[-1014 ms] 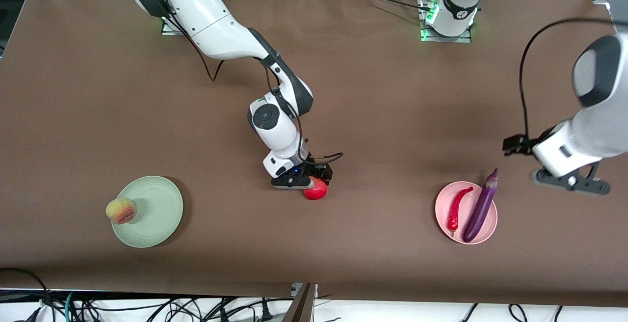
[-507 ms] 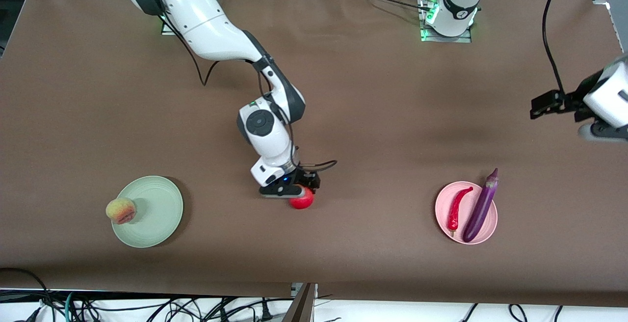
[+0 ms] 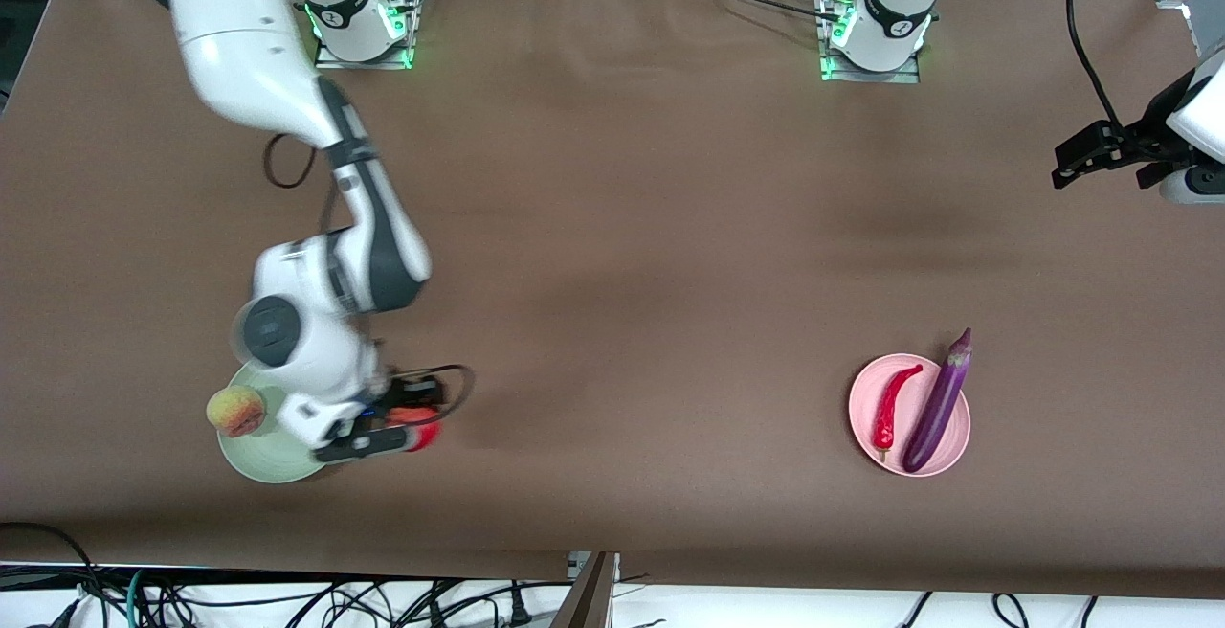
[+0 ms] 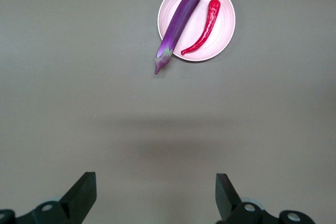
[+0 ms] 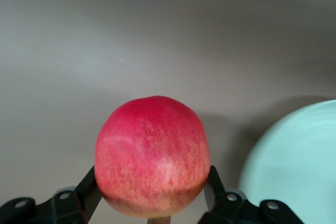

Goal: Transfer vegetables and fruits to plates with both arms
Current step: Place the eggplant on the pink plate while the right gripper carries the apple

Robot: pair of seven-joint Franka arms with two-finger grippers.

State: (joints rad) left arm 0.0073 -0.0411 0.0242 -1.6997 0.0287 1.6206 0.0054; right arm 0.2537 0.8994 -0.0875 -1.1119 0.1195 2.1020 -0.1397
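Observation:
My right gripper [image 3: 407, 429] is shut on the round red fruit [image 3: 421, 436], held just beside the mint green plate [image 3: 278, 460]; the fruit fills the right wrist view [image 5: 152, 156], with the plate's rim [image 5: 294, 166] beside it. The peach [image 3: 235, 411] sits on that plate's edge toward the right arm's end. The purple eggplant [image 3: 936, 403] and red chili pepper [image 3: 892, 403] lie on the pink plate [image 3: 957, 437]; they also show in the left wrist view: eggplant [image 4: 177, 24], chili [image 4: 205, 27], plate [image 4: 226, 22]. My left gripper [image 4: 155, 192] is open and empty, high at the left arm's end of the table.
The table is covered with a brown cloth [image 3: 670, 226]. Both arm bases [image 3: 876, 25] stand along the table's edge farthest from the front camera. Cables hang below the table's nearest edge.
My right gripper has carried the red fruit from the table's middle to the mint green plate's edge. My left arm has drawn up and away from the pink plate.

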